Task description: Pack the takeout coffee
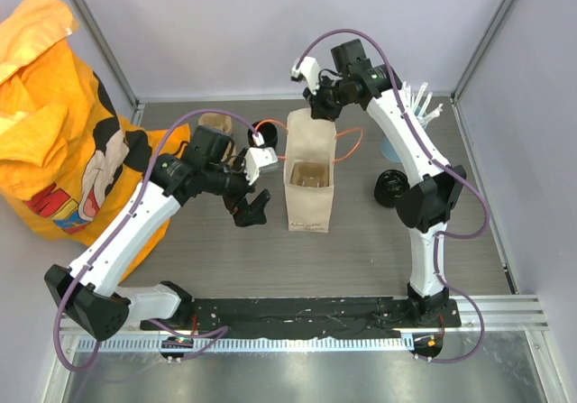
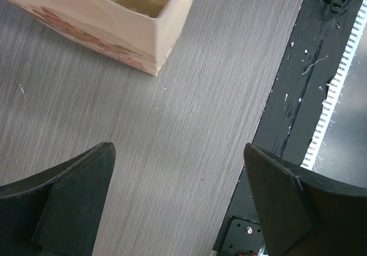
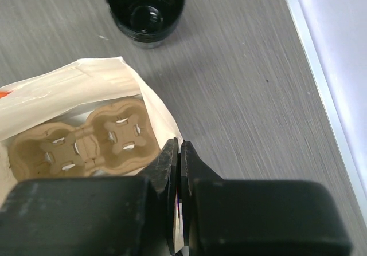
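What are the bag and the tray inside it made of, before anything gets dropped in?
Paper bag: thin matte cream paper, judging by its creased, folded rim. Cup carrier: probably moulded pulp; it is a rough, dull brown with pressed round wells and slits.

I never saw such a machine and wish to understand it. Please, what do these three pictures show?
Two white robot arms stand at a table's edge. One picture looks down from above; the other two come from cameras on each wrist. On the table stand a paper bag with a cardboard cup carrier inside, a black coffee cup near it, and a cup of straws. The right claw pinches the bag's rim. The left claw is open, holding nothing.
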